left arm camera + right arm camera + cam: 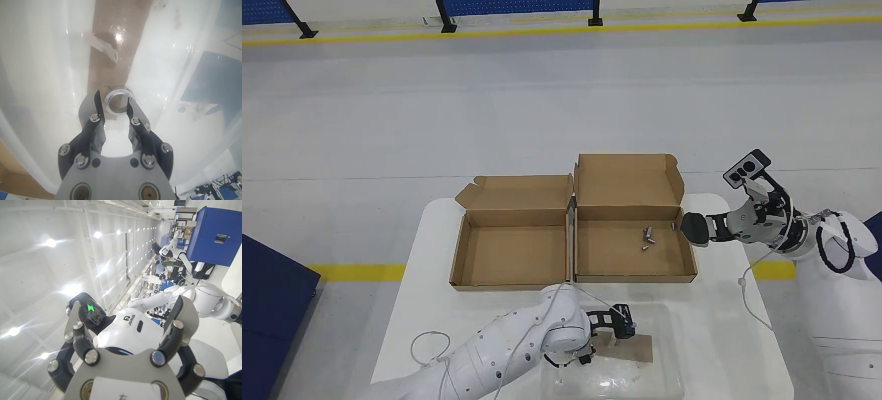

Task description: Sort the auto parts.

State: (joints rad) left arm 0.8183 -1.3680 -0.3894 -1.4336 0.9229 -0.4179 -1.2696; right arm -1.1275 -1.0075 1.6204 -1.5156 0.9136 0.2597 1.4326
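Note:
A silver metal ring (119, 94) stands on a brown cardboard strip (117, 22) inside the clear plastic bin (672, 370). My left gripper (113, 100) is open with its fingers on either side of the ring; one fingertip (129, 107) overlaps the ring's rim and the other stands just clear of it. A pale flat bracket (103, 47) lies farther along the strip. In the top view the left gripper (624, 322) is down in the bin. My right gripper (128, 302) is open and empty, held at the right box's edge (694, 227).
Two open cardboard boxes sit side by side at the table's back: the left box (512, 255) has nothing in it, the right box (632, 262) holds a few small metal parts (647, 236). The bin's walls close in around the left gripper.

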